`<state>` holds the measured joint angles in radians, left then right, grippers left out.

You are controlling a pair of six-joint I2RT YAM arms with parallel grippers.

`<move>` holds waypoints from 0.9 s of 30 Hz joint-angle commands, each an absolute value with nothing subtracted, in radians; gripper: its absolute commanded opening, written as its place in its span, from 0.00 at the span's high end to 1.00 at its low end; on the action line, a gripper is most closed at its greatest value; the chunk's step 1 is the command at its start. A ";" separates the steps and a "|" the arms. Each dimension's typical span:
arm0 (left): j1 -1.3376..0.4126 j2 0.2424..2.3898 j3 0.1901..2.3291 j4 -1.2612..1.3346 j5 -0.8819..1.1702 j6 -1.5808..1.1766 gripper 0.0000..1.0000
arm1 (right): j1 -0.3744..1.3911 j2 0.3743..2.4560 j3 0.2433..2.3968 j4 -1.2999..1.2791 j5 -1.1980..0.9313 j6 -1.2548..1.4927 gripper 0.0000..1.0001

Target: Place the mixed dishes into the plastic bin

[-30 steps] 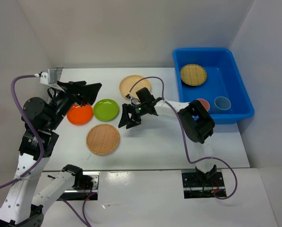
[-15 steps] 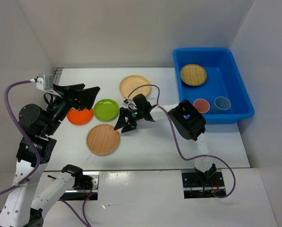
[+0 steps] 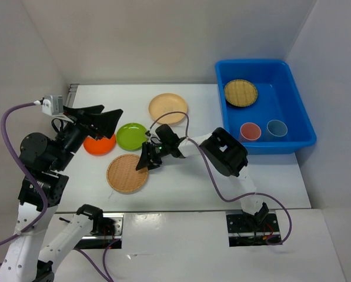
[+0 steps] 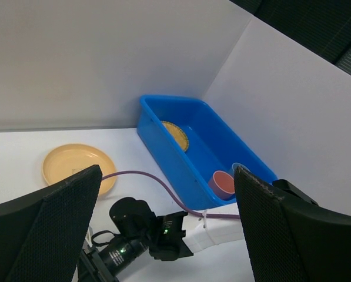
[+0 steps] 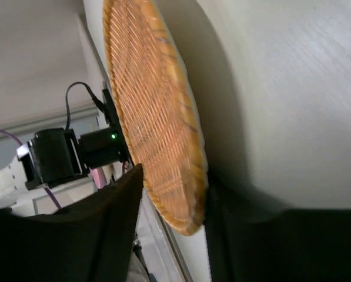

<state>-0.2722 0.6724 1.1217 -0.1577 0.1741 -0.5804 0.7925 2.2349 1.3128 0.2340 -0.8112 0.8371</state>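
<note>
A tan woven plate (image 3: 127,173) lies at the front left of the table. My right gripper (image 3: 144,161) is at its right edge. In the right wrist view the gripper (image 5: 175,173) is closing its fingers around the rim of that plate (image 5: 151,106), one above and one below. My left gripper (image 3: 96,120) hangs open and empty above the orange plate (image 3: 99,145); it is also open in the left wrist view (image 4: 167,170). The lime green plate (image 3: 131,136) and beige plate (image 3: 168,108) lie on the table. The blue bin (image 3: 293,94) holds a second woven plate (image 3: 240,93), a pink cup (image 3: 250,131) and a blue cup (image 3: 276,127). The black bowl is out of view.
White walls close in the table at the back, left and right. The right arm (image 3: 222,150) stretches leftward across the table's middle, its purple cable looping beside the beige plate. The left wrist view shows the bin (image 4: 163,138) and the right arm (image 4: 151,235) below.
My right gripper has moved left and toward the front, from beside the green plate to the woven plate's edge, and narrowed around its rim. The left arm has drawn back slightly.
</note>
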 commanded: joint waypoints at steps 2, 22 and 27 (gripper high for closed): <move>-0.276 0.649 1.120 -0.133 0.173 -0.574 0.01 | 0.793 2.272 1.282 0.267 -0.750 0.856 0.60; -0.276 0.669 1.178 -0.083 0.118 -0.535 0.01 | 0.682 1.864 1.590 -0.265 -0.818 0.658 0.99; -0.276 0.680 1.200 -0.060 0.107 -0.516 0.01 | 0.390 1.675 1.629 -0.290 -0.833 0.727 0.99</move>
<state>-0.2722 0.6754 1.1576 -0.1307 0.1181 -0.5488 0.5713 1.8347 1.5856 -0.2722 -0.8055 0.6868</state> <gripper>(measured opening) 0.992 0.089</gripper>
